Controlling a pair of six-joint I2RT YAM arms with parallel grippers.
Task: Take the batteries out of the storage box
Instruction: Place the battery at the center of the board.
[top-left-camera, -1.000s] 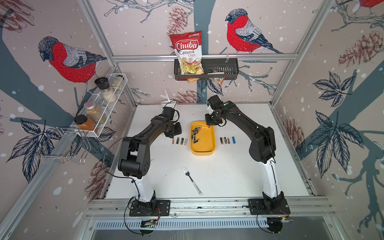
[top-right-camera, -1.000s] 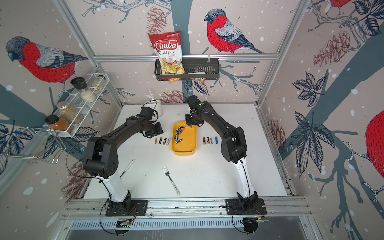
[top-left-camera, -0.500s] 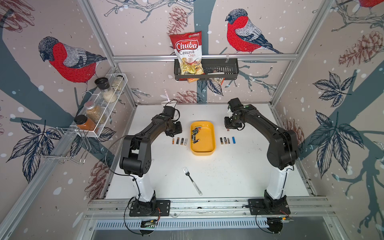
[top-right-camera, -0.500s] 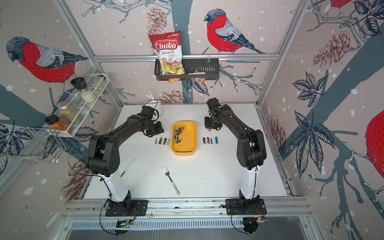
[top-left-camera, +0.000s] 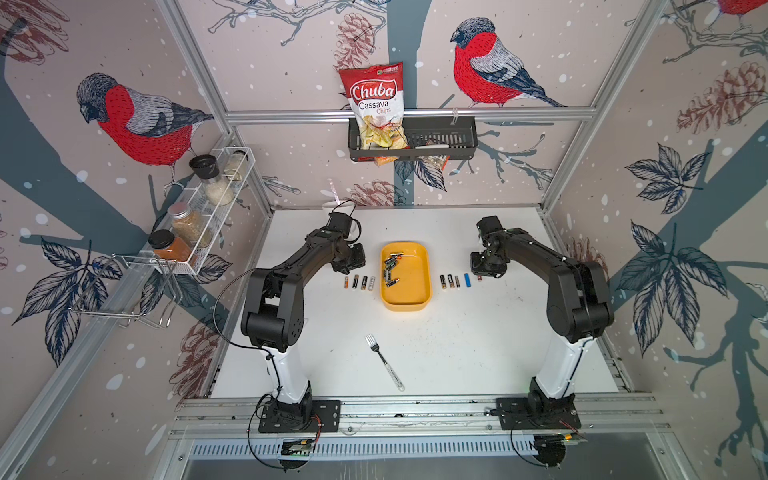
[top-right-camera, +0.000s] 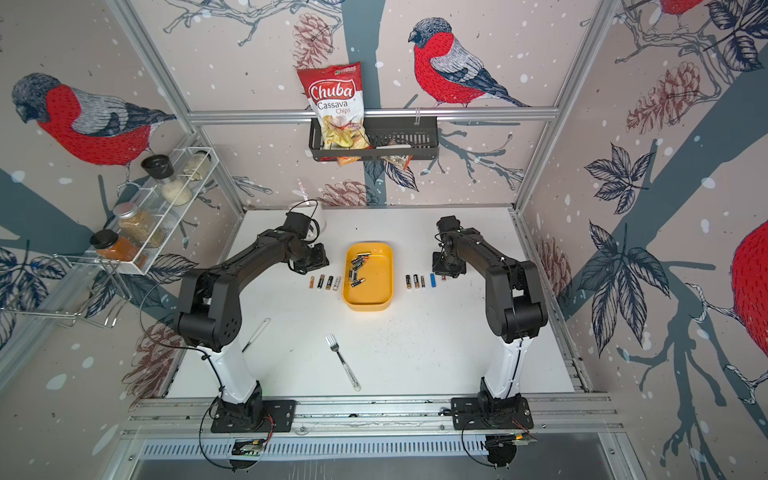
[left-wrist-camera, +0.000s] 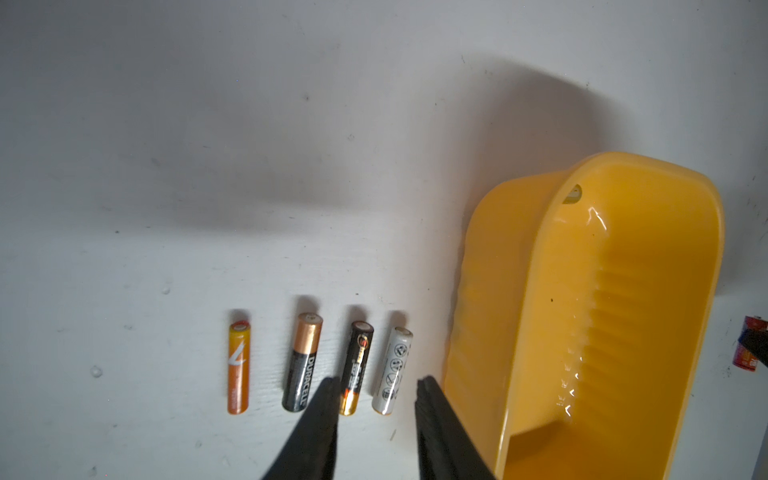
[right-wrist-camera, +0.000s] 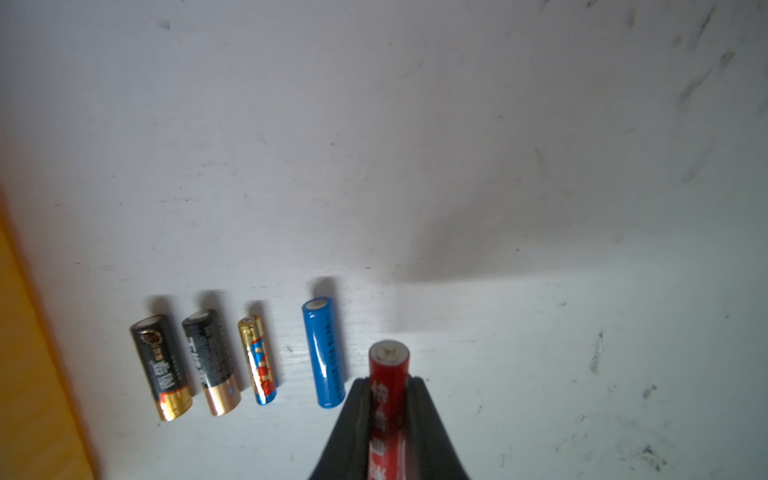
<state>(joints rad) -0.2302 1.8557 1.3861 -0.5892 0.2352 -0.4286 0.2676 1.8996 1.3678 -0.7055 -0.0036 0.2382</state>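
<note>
The red battery (right-wrist-camera: 389, 357) sat clenched lengthwise in my right tool (right-wrist-camera: 388, 380), low over the counter (top-left-camera: 457, 340) just beside the blue battery (right-wrist-camera: 324, 353) at the outer end of the right row. I judged it best to lower it until it touched, parallel to its neighbours with a gap, then part the jaws slowly so it would not roll. More batteries (top-left-camera: 390, 270) lay in the yellow storage box (top-left-camera: 405, 308) between the two rows. My left tool (left-wrist-camera: 378, 380) hung released and empty over the left row, above the silver battery (left-wrist-camera: 392, 370). The fork (top-left-camera: 384, 361) lay well apart, and nothing blocked the spot.
</note>
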